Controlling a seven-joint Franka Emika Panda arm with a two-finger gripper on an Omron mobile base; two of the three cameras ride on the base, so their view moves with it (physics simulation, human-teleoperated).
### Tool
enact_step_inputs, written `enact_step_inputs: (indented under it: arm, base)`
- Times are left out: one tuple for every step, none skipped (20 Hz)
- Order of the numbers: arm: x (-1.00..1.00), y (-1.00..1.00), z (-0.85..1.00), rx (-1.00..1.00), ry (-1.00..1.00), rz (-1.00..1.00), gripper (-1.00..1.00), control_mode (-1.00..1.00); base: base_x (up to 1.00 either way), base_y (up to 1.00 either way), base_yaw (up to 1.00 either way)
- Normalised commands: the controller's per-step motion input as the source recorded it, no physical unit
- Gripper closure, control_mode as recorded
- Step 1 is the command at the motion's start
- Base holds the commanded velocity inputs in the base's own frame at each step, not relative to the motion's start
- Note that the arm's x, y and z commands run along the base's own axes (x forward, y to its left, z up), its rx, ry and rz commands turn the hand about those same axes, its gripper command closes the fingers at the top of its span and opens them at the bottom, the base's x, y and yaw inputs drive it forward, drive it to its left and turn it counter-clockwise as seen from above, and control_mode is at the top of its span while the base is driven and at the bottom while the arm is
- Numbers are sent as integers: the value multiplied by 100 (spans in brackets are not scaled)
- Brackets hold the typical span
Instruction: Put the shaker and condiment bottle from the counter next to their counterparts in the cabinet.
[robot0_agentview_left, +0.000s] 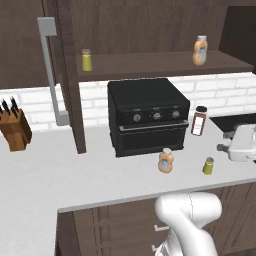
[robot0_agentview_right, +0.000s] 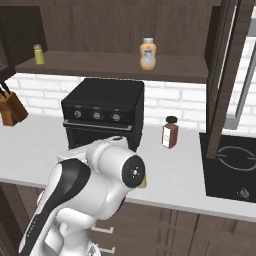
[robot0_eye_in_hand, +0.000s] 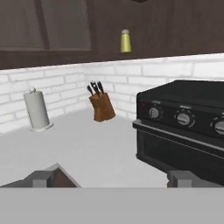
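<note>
Pale grey-white bench (robot0_agentview_left: 75, 175) ran across the middle of the left base view, dark brown wooden fronts below it. White brick wall (robot0_agentview_left: 220, 92) behind. Black toaster oven (robot0_agentview_left: 147, 116) stood at frame centre on the bench, three knobs on its front. Orange condiment bottle (robot0_agentview_left: 166, 161) stood on the bench just in front of the oven, lower right of centre. Yellow-green shaker (robot0_agentview_left: 208, 165) stood near it further right, apart from the bottle, close to the bench edge. Dark red-brown jar (robot0_agentview_left: 199, 121) with black cap stood beside the oven's right side, against the wall. Knife block (robot0_agentview_left: 15, 129) at the left edge. Dark cooktop (robot0_agentview_right: 231, 165) at the right of the right base view.

Dark brown cabinet (robot0_agentview_left: 150, 30) above, open, shelf board (robot0_agentview_left: 160, 64) across the top of the frame; grey bar handle (robot0_agentview_left: 50, 70) at upper left. Twin shaker (robot0_agentview_left: 87, 60) on the shelf at left, twin orange bottle (robot0_agentview_left: 200, 50) on the shelf at right, well apart.

Hand (robot0_eye_in_hand: 112, 178) in the hand view: fingertips far apart at the bottom corners, wide, nothing between them. A paper towel roll (robot0_eye_in_hand: 36, 109) stood at the left there.
</note>
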Motion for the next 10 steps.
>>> enact_step_inputs:
  arm:
    - [-31,0,-21,4,-6,7,-100,-100]
    - [-29,0,-9,11,-2,7,-100,-100]
    - [-26,0,-9,10,-1,7,-100,-100]
    - [-29,-2,-6,12,-3,7,-100,-100]
    - [-24,-4,-6,11,-4,6,-100,-100]
    - [-19,-9,-4,12,-5,5,-100,-100]
    - [-17,-14,-6,13,-6,4,-100,-100]
    - [-15,-21,-7,14,-9,4,-100,-100]
    - [-13,-21,-8,13,-9,4,-100,-100]
    - [-9,-17,-6,11,-8,4,-100,-100]
  base:
    - [0,0,0]
    - [0,0,0]
    - [0,0,0]
    - [0,0,0]
    - [0,0,0]
    - [0,0,0]
    - [0,0,0]
    - [0,0,0]
    - [0,0,0]
    - [0,0,0]
